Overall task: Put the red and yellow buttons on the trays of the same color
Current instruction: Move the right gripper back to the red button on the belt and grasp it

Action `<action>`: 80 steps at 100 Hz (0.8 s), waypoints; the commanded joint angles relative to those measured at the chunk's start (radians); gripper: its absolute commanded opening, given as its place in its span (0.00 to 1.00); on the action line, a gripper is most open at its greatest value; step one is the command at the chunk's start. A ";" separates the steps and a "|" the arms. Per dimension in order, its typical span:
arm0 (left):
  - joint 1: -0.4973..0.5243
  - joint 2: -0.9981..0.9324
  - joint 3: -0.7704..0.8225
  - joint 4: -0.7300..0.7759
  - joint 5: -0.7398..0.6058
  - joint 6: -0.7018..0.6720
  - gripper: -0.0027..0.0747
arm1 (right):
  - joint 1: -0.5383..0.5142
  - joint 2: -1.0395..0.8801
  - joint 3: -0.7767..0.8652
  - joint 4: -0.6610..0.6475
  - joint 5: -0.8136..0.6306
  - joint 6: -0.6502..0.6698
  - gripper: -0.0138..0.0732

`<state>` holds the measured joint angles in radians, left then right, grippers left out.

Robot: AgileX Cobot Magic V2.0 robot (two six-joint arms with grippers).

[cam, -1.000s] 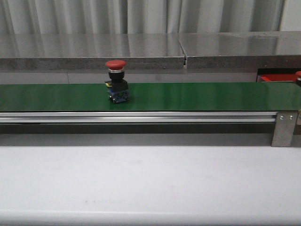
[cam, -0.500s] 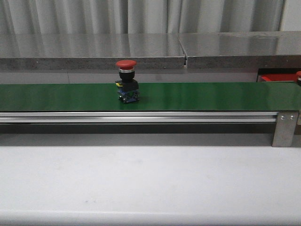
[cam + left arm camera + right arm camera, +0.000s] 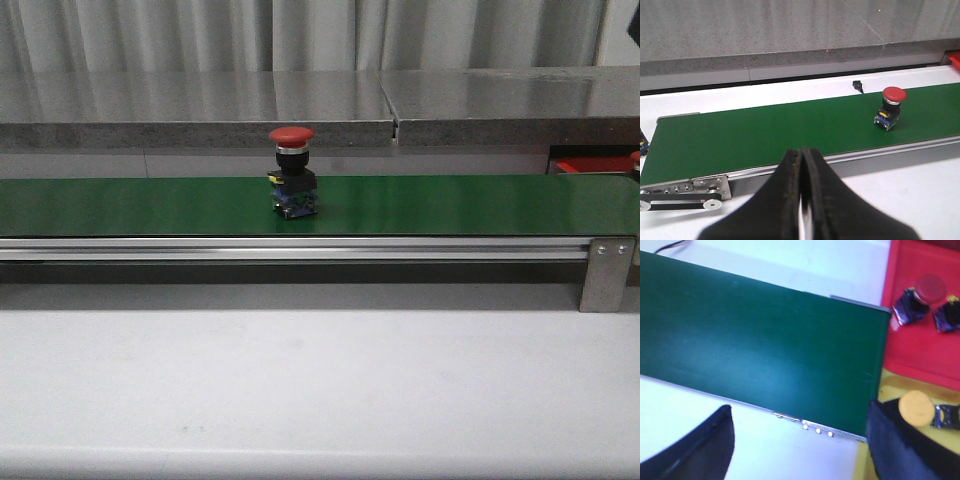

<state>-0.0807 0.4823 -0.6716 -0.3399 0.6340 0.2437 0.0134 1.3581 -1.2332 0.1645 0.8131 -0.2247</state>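
We see a red button standing upright on a long green belt, near the middle of the front view, its red cap on top and a dark body with a blue base below. In the left wrist view the same button sits apart from the left gripper, whose two dark fingers are pressed together on nothing.

The right gripper hangs over the belt's end with its fingers spread wide, and only their blurred dark tips show. Past that end lies a red tray, cut off by the frame edge, holding another red-capped button and part of another piece. A yellow tray shows only as a strip, with a yellow button, its cap in plain view.
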 commanded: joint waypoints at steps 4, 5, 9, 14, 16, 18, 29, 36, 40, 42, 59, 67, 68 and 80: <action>-0.008 0.008 -0.027 -0.023 -0.073 0.002 0.01 | 0.061 0.019 -0.080 -0.002 -0.003 -0.016 0.79; -0.008 0.008 -0.027 -0.023 -0.073 0.002 0.01 | 0.064 0.022 -0.086 -0.002 0.003 -0.016 0.79; -0.008 0.008 -0.027 -0.023 -0.073 0.002 0.01 | 0.084 0.042 -0.105 -0.002 0.014 -0.016 0.79; -0.008 0.008 -0.027 -0.023 -0.073 0.002 0.01 | 0.107 0.064 -0.124 -0.002 0.015 -0.020 0.80; -0.008 0.008 -0.027 -0.023 -0.073 0.002 0.01 | 0.116 0.073 -0.132 -0.002 0.016 -0.023 0.81; -0.008 0.008 -0.027 -0.023 -0.073 0.002 0.01 | 0.125 0.081 -0.137 -0.002 0.016 -0.025 0.82; -0.008 0.008 -0.027 -0.023 -0.073 0.002 0.01 | 0.168 0.128 -0.182 -0.002 0.032 -0.025 0.85; -0.008 0.008 -0.027 -0.023 -0.073 0.002 0.01 | 0.192 0.156 -0.211 -0.002 0.038 -0.033 0.85; -0.008 0.008 -0.027 -0.023 -0.073 0.002 0.01 | 0.202 0.170 -0.226 -0.002 0.042 -0.034 0.85; -0.008 0.008 -0.027 -0.023 -0.073 0.002 0.01 | 0.208 0.177 -0.235 -0.002 0.045 -0.034 0.85; -0.008 0.008 -0.027 -0.023 -0.073 0.002 0.01 | 0.256 0.241 -0.295 -0.002 0.066 -0.077 0.85; -0.008 0.008 -0.027 -0.023 -0.073 0.002 0.01 | 0.273 0.273 -0.317 0.000 0.069 -0.115 0.85; -0.008 0.008 -0.027 -0.023 -0.073 0.002 0.01 | 0.275 0.276 -0.320 0.000 0.071 -0.122 0.85; -0.008 0.008 -0.027 -0.023 -0.073 0.002 0.01 | 0.290 0.313 -0.330 0.051 0.067 -0.209 0.85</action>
<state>-0.0807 0.4823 -0.6716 -0.3399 0.6340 0.2437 0.2938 1.6914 -1.5241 0.1757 0.9104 -0.3585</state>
